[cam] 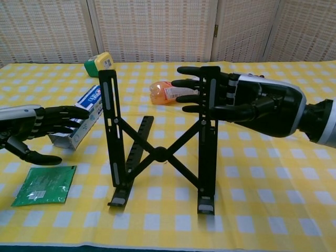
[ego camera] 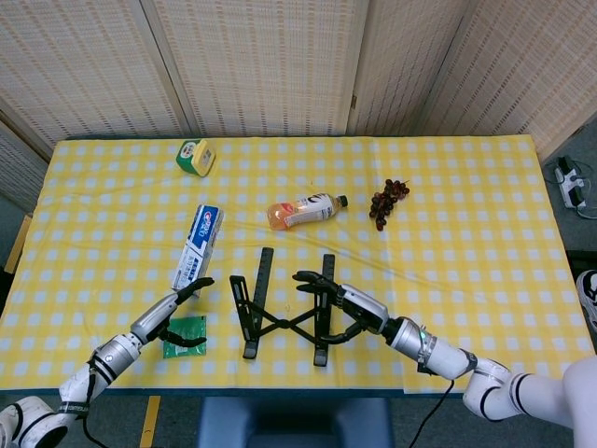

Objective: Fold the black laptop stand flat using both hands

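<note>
The black laptop stand (cam: 159, 153) stands opened on the yellow checked cloth, its two rails (ego camera: 324, 308) raised and joined by crossed struts. My right hand (cam: 239, 102) is at the top of the stand's right rail (cam: 209, 105). Its fingers (ego camera: 314, 283) are stretched out and spread along the far side of that rail, with the thumb apart; I cannot tell whether they touch it. My left hand (cam: 31, 128) hovers left of the stand, open with fingers (ego camera: 191, 289) pointing toward the left rail (cam: 108, 121), well short of it. Neither hand holds anything.
A green packet (cam: 44, 185) lies under my left hand. A toothpaste box (ego camera: 198, 245) lies just beyond it. Farther back are an orange drink bottle (ego camera: 303, 211), a bunch of grapes (ego camera: 386, 202) and a green-yellow container (ego camera: 196, 156). The table's front edge (ego camera: 280, 392) runs close in front of the stand's feet.
</note>
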Robot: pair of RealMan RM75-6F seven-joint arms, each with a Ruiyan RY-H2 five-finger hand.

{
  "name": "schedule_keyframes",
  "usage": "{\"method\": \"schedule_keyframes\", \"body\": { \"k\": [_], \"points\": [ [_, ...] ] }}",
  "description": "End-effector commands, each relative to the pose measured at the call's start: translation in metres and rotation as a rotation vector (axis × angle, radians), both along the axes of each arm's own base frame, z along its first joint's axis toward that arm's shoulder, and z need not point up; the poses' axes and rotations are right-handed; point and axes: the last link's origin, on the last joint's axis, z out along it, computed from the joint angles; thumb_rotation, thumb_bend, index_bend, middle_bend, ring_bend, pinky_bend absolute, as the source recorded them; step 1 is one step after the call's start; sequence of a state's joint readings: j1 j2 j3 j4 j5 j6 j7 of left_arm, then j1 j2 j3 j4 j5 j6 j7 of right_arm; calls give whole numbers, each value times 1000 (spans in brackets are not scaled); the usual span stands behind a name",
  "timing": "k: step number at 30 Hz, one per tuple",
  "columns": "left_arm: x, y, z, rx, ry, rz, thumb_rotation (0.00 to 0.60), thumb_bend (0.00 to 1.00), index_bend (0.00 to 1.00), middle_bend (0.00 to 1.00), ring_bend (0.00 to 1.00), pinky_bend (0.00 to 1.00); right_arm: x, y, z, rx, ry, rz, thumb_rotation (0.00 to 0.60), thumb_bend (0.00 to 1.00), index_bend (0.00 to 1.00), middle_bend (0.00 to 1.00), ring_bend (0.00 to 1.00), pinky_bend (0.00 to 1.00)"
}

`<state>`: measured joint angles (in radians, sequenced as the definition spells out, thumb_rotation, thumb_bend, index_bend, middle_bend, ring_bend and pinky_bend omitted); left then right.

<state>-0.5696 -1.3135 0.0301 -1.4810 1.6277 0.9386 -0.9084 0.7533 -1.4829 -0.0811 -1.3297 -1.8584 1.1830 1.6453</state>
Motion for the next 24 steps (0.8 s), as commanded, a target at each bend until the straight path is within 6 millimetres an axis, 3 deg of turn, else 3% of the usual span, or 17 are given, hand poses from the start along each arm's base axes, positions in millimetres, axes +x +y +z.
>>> {"method": "schedule_keyframes", "body": {
  "k": [1, 12, 24],
  "points": [
    [5, -5, -5, -7, -4, -24, 600, 244, 132, 73, 34, 0, 2, 11, 4, 1, 5, 49, 600, 261, 0, 66, 85, 0],
    [15, -25, -24, 0, 43, -93, 600, 244, 226, 114, 65, 0, -2, 43, 13, 3, 19, 137, 600, 261, 0, 70, 81, 0],
    [25, -38, -51, 37, 90, -106, 600, 248, 370, 181, 121, 38, -7, 58, 18, 9, 14, 144, 600, 262, 0, 71, 81, 0]
  ]
}}
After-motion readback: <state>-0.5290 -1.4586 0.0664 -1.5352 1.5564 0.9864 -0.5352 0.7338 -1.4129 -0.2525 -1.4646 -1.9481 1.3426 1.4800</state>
